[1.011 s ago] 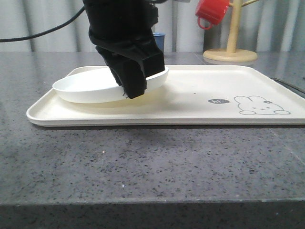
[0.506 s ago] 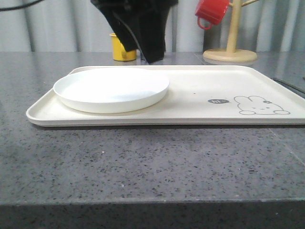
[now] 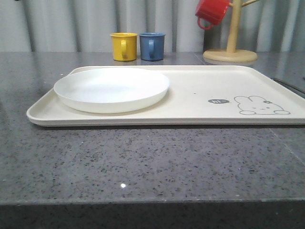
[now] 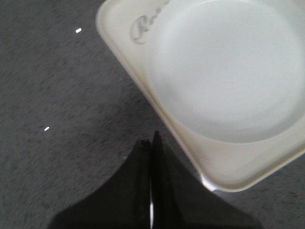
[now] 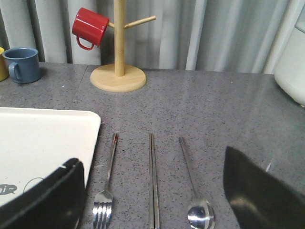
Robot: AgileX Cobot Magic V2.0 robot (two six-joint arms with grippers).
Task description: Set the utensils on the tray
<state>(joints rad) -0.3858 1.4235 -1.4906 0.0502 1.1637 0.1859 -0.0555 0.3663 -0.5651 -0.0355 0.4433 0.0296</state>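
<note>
White plate (image 3: pixel 111 89) flat on left part of cream tray (image 3: pixel 200 112), tray on grey tabletop (image 3: pixel 152 162). Fork (image 5: pixel 107 188), chopsticks (image 5: pixel 152 176), spoon (image 5: pixel 194 186) side by side on tabletop just right of tray, none touching it. Left gripper (image 4: pixel 151 143) fingers clenched, empty, above tabletop beside tray's corner. Right gripper (image 5: pixel 152 191) fingers released wide over utensils. Yellow mug (image 3: pixel 123 46), blue mug (image 3: pixel 152 46) far; red mug (image 3: pixel 211 11) on wooden rack (image 3: pixel 231 47).

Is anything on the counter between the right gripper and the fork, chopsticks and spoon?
Nothing visible. The fork, chopsticks and spoon lie side by side on bare counter beside the tray, between the open right gripper fingers.
</note>
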